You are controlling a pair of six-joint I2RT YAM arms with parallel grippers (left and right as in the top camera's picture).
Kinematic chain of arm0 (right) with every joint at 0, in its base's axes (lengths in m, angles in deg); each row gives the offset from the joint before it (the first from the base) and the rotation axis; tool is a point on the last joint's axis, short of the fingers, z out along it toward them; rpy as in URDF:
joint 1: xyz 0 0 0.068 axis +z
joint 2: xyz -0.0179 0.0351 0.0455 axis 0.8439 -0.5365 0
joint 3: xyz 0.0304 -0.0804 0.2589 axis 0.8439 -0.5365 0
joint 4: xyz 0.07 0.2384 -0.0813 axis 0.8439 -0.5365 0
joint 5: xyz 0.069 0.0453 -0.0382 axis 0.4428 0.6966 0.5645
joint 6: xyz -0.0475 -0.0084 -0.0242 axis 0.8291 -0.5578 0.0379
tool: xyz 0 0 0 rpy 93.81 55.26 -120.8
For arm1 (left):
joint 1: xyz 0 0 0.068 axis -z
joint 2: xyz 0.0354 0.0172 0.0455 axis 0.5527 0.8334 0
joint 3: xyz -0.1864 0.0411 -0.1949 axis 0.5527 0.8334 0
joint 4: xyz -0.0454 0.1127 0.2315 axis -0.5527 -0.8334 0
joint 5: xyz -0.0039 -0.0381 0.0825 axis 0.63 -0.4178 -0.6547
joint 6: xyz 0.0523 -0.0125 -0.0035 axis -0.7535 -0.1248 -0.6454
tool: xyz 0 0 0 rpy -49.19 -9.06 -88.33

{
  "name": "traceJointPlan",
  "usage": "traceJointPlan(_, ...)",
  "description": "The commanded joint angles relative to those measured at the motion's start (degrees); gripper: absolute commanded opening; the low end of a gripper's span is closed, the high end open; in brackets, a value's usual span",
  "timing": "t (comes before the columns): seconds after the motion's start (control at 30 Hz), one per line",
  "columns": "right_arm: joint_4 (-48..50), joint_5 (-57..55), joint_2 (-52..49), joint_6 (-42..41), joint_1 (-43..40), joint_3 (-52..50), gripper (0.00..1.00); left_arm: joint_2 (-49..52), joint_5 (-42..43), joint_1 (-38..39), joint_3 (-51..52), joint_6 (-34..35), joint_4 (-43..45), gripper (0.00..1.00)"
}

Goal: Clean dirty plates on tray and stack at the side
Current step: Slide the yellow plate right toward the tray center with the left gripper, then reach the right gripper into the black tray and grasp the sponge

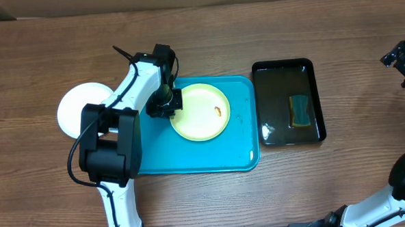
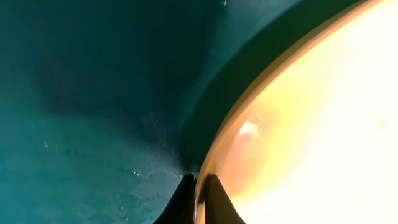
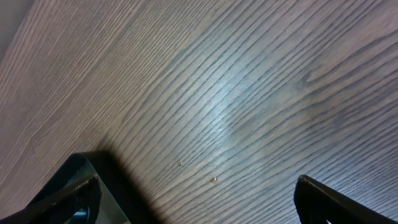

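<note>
1. I am pinching the left claw (image 2: 198, 202) almost shut on the plate (image 2: 311, 124), with its rim running between the two fingers (image 2: 216, 200), one on each side.
2. I judge this edge grip is leaving the plate's face free for wiping. I cannot tell whether the plate is lifting yet.
3. Beneath the claw, the tray (image 2: 93, 124) is carrying the plate and showing wet specks. The smear (image 1: 218, 111) is sitting on the plate's far side, away from the claw.
4. Behind the claw, off the tray, a white plate (image 1: 75, 109) is lying on the table (image 1: 206, 31). I take that to be the stacking spot.
5. Beyond the plate, past the tray's far edge, the basin (image 1: 273, 90) is holding liquid and a sponge (image 1: 299, 111), probably for the wiping.
6. The right claw (image 3: 198, 186) is hanging wide open over bare table, gripping nothing, well apart from all this.
</note>
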Motion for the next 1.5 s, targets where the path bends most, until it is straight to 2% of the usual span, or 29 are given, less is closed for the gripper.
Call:
traceJointPlan(0.0, 1.7, 0.5, 0.7, -0.4, 0.1, 0.8, 1.00, 2.7, -2.3, 0.4, 4.1, 1.9, 2.7, 0.04)
traceJointPlan(0.23, 3.3, 1.1, 0.7, -0.4, 0.2, 0.8, 1.00, 2.7, -1.8, 0.3, 4.3, 1.9, 2.7, 0.04)
traceJointPlan(0.4, -2.7, 16.2, 0.8, 0.1, 0.5, 0.8, 1.00, 2.7, 0.8, 0.3, 4.3, 1.8, 2.9, 0.04)
traceJointPlan(0.47, -5.5, 16.6, 0.8, 0.4, 2.4, 0.8, 0.88, 2.7, 0.8, 0.3, 4.2, 1.8, 2.8, 0.04)
traceJointPlan(0.53, -8.2, 14.6, 0.9, 2.3, 5.6, 0.8, 0.77, 2.7, 0.8, 0.3, 4.2, 1.8, 2.8, 0.04)
traceJointPlan(0.6, -11.7, 11.1, 0.9, 3.5, 10.1, 0.8, 0.72, 2.7, 0.7, 0.3, 4.2, 1.8, 2.9, 0.04)
traceJointPlan(0.87, -20.0, -6.6, 0.9, 3.0, 28.8, 0.8, 0.68, 2.7, 0.7, 0.3, 4.2, 1.7, 3.4, 0.04)
traceJointPlan(1.0, -21.7, -16.3, 0.8, -0.8, 35.4, 0.6, 0.68, 2.7, 0.8, 0.4, 4.2, 1.1, 3.4, 0.04)
traceJointPlan(1.1, -21.1, -21.4, 0.8, -1.9, 37.9, -0.6, 0.68, 2.7, 0.8, 0.3, 4.2, 1.1, 3.4, 0.04)
traceJointPlan(1.3, -16.5, -21.5, 0.7, -1.9, 38.7, -6.2, 0.63, 2.7, 0.8, 0.3, 4.2, 1.1, 3.4, 0.05)
traceJointPlan(1.47, -9.0, -21.1, 0.7, -1.9, 38.6, -13.9, 0.63, 2.7, 0.8, 0.3, 4.2, 1.1, 3.3, 0.05)
